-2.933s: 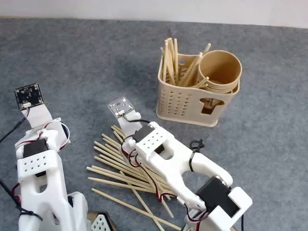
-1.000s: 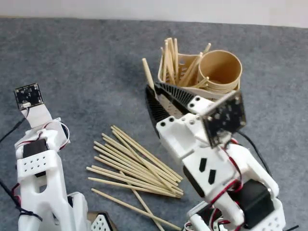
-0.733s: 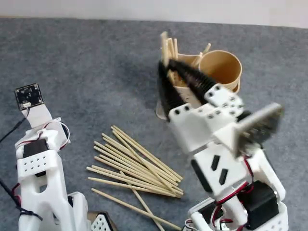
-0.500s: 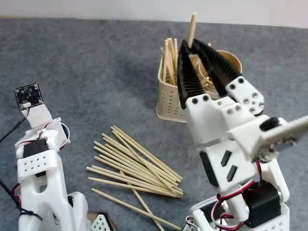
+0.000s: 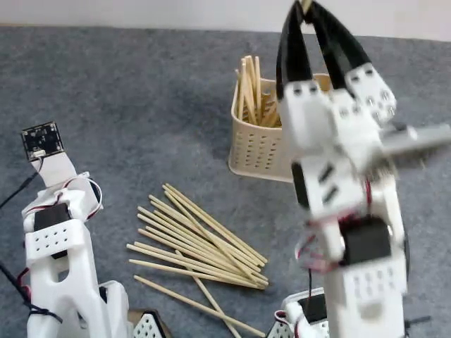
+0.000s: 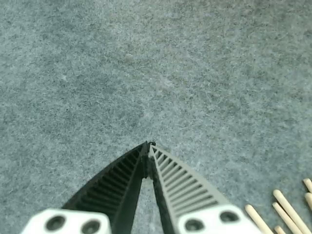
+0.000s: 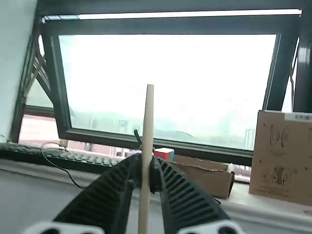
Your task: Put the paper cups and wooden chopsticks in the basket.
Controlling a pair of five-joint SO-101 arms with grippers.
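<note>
The right gripper stands high above the basket, its two black fingers drawn together on a single chopstick. The stick is pinched near the fingertips and runs upright between them, its rounded end reaching well past the tips. Beyond that end, in the right wrist view, are a wide window, a keyboard on the sill to one side and a cardboard box to the other.

Below this gripper, the basket holds a bundle of chopsticks that lean against its wall and stick out over the rim. The arm covers the basket's other half in the high view.

Farther down and off to the side of the same arm, a loose pile of chopsticks lies fanned out on the grey mat, well apart from the basket.

The left gripper is closed with nothing in it, its ribbed fingers meeting at the tips. It points down at bare mat. A few chopstick ends from the pile lie beside one of its fingers, not touching it.
</note>
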